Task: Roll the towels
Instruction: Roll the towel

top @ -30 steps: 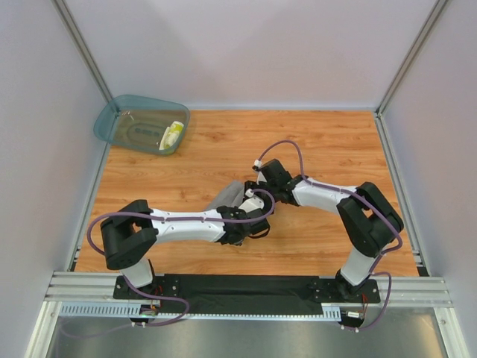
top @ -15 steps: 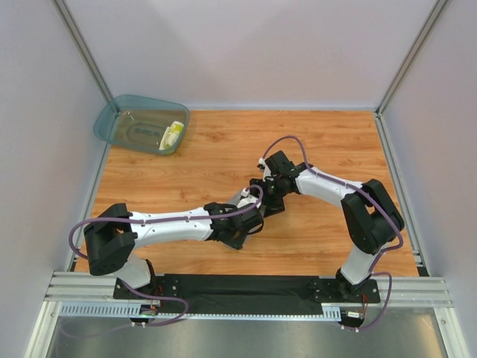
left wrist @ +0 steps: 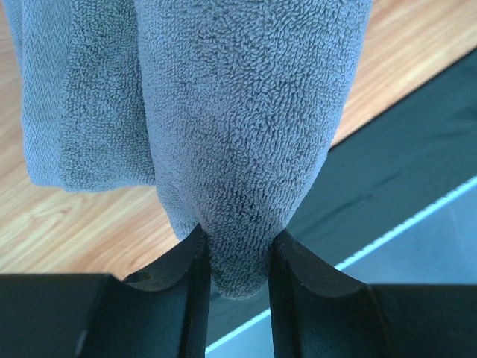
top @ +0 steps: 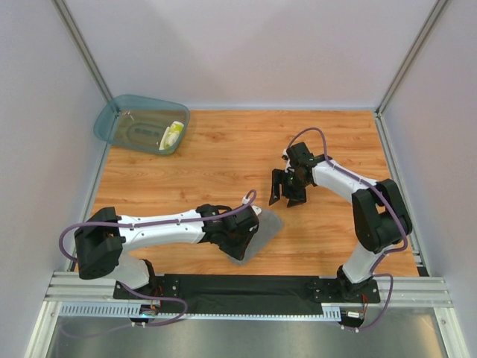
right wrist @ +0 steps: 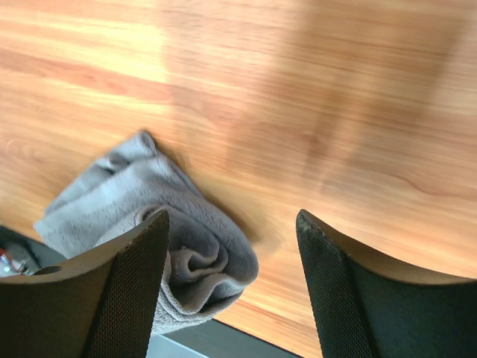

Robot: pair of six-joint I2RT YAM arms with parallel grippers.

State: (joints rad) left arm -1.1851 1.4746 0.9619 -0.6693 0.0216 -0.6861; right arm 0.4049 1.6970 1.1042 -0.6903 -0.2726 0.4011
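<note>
The grey towel point(top: 261, 233) lies bunched and partly rolled near the table's front edge. My left gripper point(top: 246, 237) is shut on one end of it. In the left wrist view the terry cloth point(left wrist: 246, 112) is pinched between the two black fingers point(left wrist: 190, 298). My right gripper point(top: 285, 195) hangs open above the wood, behind and to the right of the towel and apart from it. Its wrist view shows the towel's rolled end point(right wrist: 186, 246) past the left finger point(right wrist: 130, 291), with nothing between the fingers. The small yellow-and-white towel point(top: 172, 135) lies in the teal tub.
The translucent teal tub point(top: 119, 123) stands at the back left corner. A black strip point(top: 246, 287) and metal rail run along the near edge under the arm bases. White walls close in the table on three sides.
My left gripper has drawn the grey towel toward the near edge and rightward. My right gripper has opened, let go of the towel and pulled back to the right.
</note>
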